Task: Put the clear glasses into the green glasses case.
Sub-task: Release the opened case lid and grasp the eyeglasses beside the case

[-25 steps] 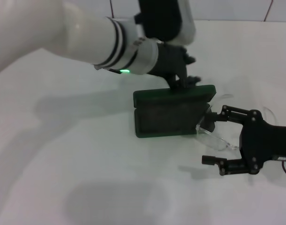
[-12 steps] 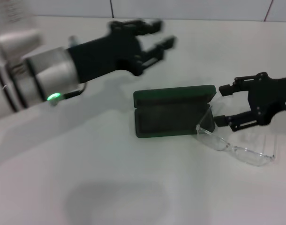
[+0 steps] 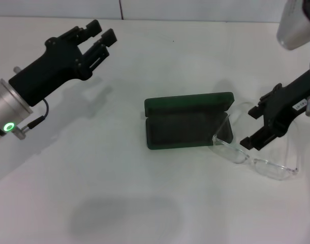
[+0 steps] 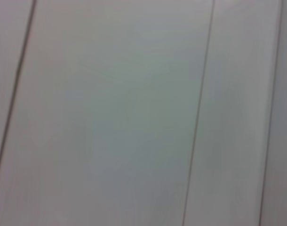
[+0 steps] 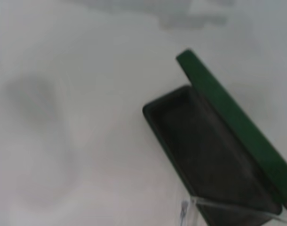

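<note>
1. Jaws on my right gripper (image 3: 255, 127) stand spread and hold nothing; it hangs just over the far end of the clear glasses (image 3: 251, 155), at the right end of the case.
2. My left gripper (image 3: 100, 38) is raised well off to the far left, away from everything; its jaws look parted and empty, and its wrist camera shows only pale panelled surface.
3. I see the green glasses case (image 3: 188, 127) lying open in the middle of the white desk (image 3: 119, 193), lid propped up along its far edge. Its dark lined tray is empty — the right wrist view confirms it, with only one clear temple tip reaching over the corner.
4. So the glasses rest on the desk just right of the case, one end touching or overlapping its right corner, not yet inside.
5. I judge the step in hand to be the grasp. Next I'd bring the right gripper down onto the frame, close gently — thin clear plastic will be slippery — then lift and carry it left over the tray.
</note>
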You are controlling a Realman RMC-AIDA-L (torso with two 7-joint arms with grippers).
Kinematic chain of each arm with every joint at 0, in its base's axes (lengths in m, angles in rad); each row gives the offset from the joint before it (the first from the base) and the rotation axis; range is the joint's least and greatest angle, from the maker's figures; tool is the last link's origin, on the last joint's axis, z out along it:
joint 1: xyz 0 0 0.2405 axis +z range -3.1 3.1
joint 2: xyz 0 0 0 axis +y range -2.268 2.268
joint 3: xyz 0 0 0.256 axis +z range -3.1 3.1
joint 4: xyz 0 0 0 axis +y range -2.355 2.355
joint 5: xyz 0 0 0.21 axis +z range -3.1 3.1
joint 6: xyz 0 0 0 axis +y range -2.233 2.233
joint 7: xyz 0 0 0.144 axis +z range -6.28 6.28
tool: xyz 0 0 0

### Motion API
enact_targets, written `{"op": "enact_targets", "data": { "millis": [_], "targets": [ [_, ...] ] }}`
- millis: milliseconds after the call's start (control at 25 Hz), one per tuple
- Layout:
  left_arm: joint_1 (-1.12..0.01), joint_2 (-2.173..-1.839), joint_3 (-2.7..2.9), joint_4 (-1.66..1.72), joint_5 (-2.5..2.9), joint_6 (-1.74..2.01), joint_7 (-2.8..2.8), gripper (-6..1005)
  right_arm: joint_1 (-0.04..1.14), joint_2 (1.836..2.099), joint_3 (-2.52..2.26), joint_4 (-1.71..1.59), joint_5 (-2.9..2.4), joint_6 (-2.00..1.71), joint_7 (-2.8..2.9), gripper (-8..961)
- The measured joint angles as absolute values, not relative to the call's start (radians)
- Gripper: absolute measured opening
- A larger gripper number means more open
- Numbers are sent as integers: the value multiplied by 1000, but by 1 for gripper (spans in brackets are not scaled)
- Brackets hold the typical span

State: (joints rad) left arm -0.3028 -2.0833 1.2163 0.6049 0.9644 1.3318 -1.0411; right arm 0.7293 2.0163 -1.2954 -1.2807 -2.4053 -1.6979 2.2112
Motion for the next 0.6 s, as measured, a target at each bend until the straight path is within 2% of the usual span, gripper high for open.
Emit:
{"op": "enact_targets", "data": {
  "millis": [600],
  "targets": [
    [-320,-2083,1203,583,957,1317,-1046,436,725,2022,-1469,-1193,-2461,-1608,2219,854]
  ]
}}
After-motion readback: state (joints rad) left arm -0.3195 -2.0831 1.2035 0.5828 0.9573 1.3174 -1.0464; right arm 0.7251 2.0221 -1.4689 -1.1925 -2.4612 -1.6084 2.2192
